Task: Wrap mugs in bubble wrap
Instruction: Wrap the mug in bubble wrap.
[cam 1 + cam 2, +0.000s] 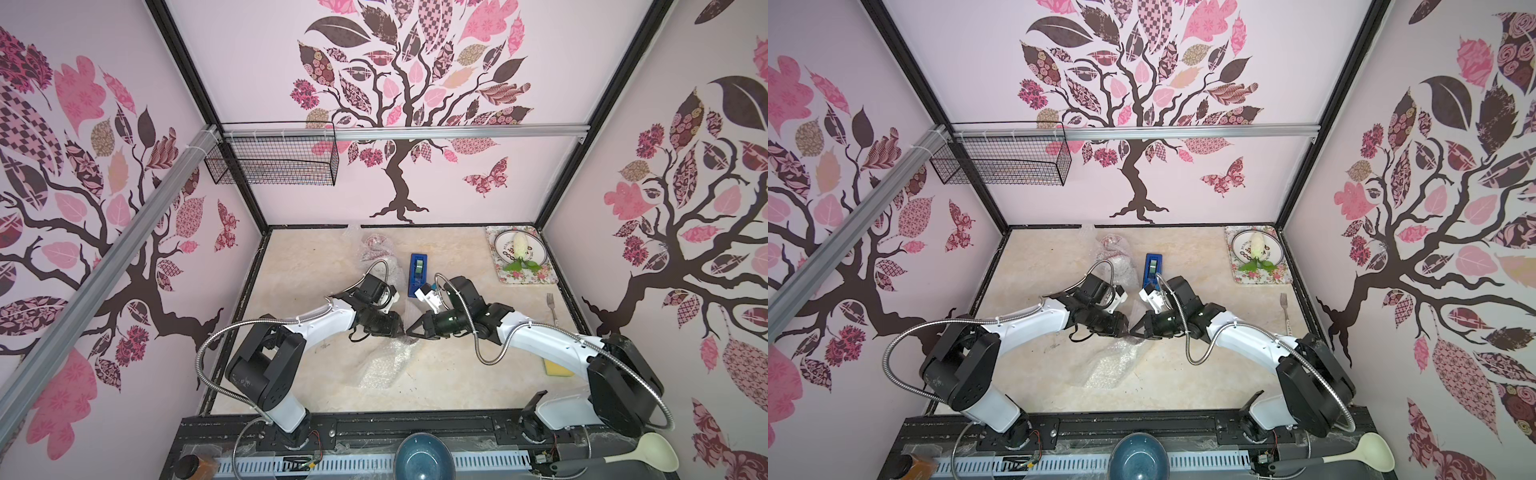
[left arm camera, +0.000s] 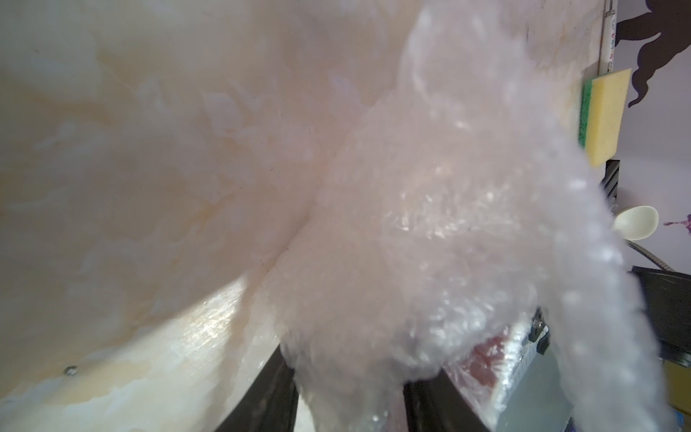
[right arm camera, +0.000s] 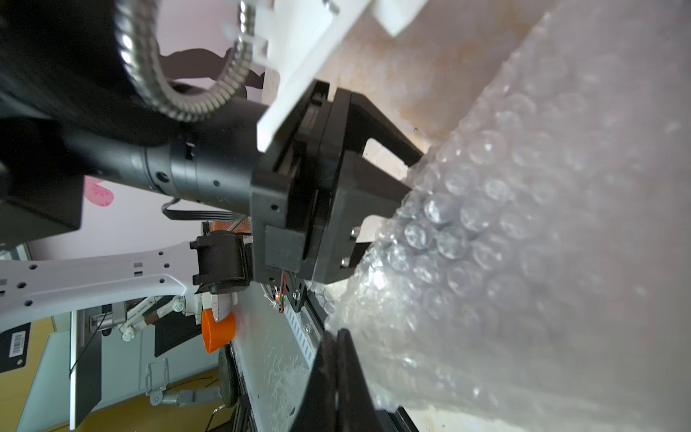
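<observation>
- I am holding the left gripper (image 1: 401, 331) about halfway open at mid-table. A bunched fold of the bubble wrap (image 1: 384, 365) is filling the gap between its fingers (image 2: 275, 404), so it is gripping the wrap.
- The right gripper (image 1: 411, 331) is facing it from the right, tips almost touching, with its jaws pressed fully together. In the right wrist view the wrap is lying against them, but I cannot tell whether a layer is pinched.
- The rest of that sheet is trailing from the grippers toward the near edge, lying crumpled on the table (image 1: 449, 382).
- Just beside the left fingers, a dark red surface is showing through the wrap in the left wrist view. I am reading it as the red mug (image 2: 486, 355).
- A second bundle (image 1: 376, 249) of wrap is sitting at the far centre with something reddish inside.
- The blue tape dispenser (image 1: 419, 272) is lying just right of that bundle, beyond the grippers.
- A floral tray (image 1: 528, 279) is sitting in the far right corner, with a fork (image 1: 552, 307) and a sponge (image 1: 557, 368) along the right edge.
</observation>
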Controlling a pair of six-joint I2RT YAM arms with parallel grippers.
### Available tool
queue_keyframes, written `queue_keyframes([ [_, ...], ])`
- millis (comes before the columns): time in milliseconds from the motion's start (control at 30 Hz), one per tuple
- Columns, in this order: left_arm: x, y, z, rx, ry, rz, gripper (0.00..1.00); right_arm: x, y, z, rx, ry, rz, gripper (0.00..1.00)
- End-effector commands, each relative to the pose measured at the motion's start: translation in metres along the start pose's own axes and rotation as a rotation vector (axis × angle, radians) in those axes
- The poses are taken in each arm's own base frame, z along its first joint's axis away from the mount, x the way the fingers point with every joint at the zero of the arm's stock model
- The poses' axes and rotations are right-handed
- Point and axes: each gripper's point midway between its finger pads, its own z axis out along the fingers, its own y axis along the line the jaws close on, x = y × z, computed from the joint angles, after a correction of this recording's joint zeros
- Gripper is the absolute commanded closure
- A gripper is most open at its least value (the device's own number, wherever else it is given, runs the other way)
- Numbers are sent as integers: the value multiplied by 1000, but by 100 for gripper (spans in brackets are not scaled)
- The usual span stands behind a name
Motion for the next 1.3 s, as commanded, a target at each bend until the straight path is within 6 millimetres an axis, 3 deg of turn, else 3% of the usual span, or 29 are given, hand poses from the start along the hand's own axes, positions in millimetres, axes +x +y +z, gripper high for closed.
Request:
queue_keyframes([
  [0, -26, -18, -8, 46, -71, 23, 55, 10, -8, 11, 33, 54, -10, 100],
  [267, -33, -19, -21, 40, -127, -25, 56, 21, -25, 28, 71, 89, 10, 100],
  [433, -38, -15, -47, 5, -217, -74, 53, 23, -32, 31, 85, 95, 20, 100],
  [567, -35, -23, -62, 35, -251, -74, 50, 23, -33, 34, 86, 100, 27, 100],
  [667, -25, -37, -56, 128, -187, -46, 48, 22, -33, 34, 86, 98, 27, 100],
  [733, -16, -36, -49, 129, -129, -40, 48, 20, -32, 33, 86, 94, 24, 100],
  [1067, 1, -18, -19, 108, -20, -35, 47, 14, -22, 33, 61, 85, 13, 100],
  [1267, 10, -3, -21, 7, 28, -6, 46, 11, -20, 34, 58, 81, 16, 100],
])
